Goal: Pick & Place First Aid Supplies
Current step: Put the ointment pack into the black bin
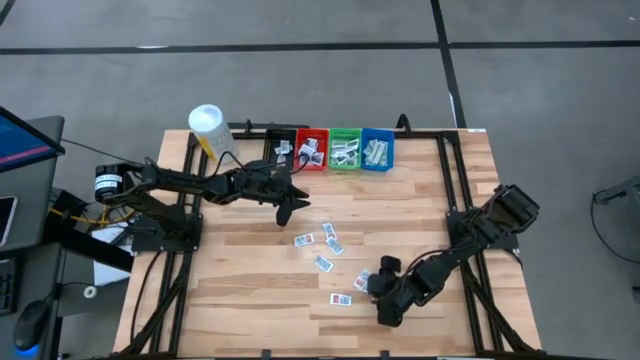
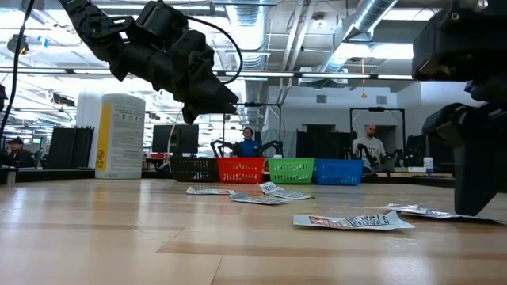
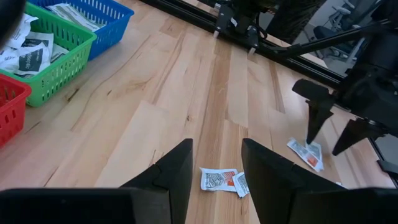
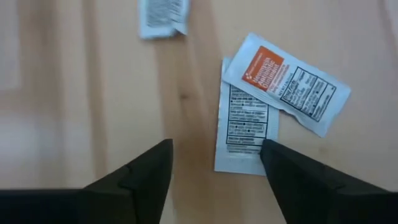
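Left gripper point(image 1: 290, 208): upper centre of the high view, above the table just below the bins; fingers point(image 3: 177, 174) apart, nothing between them.
Right gripper point(image 1: 368, 283): lower right of centre in the high view, low over the table; fingers point(image 4: 146, 171) spread wide, holding nothing.
Packets on table: a loose scatter at the centre of the high view, between the two grippers point(image 1: 326, 248); one lies alone at lower centre point(image 1: 341, 298), just left of the right gripper.
Packets under right gripper: in the right wrist view two overlap, an orange-labelled one point(image 4: 286, 82) lying across a black-print one point(image 4: 246, 127), touching the right-hand finger's edge; a third point(image 4: 163, 15) sits at the top edge.
Packets in bins: some already lie in the red bin point(image 1: 311, 150), green bin point(image 1: 345, 150) and blue bin point(image 1: 377, 150), in a row at upper centre.
Black bin point(image 1: 280, 145): left end of that row.
Bottle point(image 1: 209, 129): upright, upper left of the table point(image 1: 250, 280), left of the bins.
People: two in the room behind, centre of the low view.
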{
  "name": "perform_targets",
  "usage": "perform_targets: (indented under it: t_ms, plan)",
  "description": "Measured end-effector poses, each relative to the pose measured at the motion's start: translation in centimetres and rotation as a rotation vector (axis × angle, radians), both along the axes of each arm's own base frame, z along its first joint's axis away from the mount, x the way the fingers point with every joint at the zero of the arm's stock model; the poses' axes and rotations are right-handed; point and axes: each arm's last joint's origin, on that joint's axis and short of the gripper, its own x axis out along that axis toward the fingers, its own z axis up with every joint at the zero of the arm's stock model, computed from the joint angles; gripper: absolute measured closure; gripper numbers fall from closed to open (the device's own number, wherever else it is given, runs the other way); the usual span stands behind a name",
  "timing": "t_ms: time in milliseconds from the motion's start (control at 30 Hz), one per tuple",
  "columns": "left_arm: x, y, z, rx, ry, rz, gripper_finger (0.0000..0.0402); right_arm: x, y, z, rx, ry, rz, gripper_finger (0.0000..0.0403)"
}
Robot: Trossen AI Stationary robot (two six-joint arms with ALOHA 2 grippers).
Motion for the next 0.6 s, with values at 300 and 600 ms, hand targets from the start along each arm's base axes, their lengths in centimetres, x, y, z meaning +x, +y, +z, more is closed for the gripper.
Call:
perform_targets:
  t_ms: [300,600]
  plan:
    - [0.0,0.0,0.0,0.0,0.0,0.0,0.0264,-0.42,-0.53,-0.15,-0.08,0.034,0.007,0.0204]
    - [0.0,0.0,-0.01,0.021,0.0,-0.009,0.0264,-0.56,-0.63,-0.16,-0.089,0.051,0.013,0.0309]
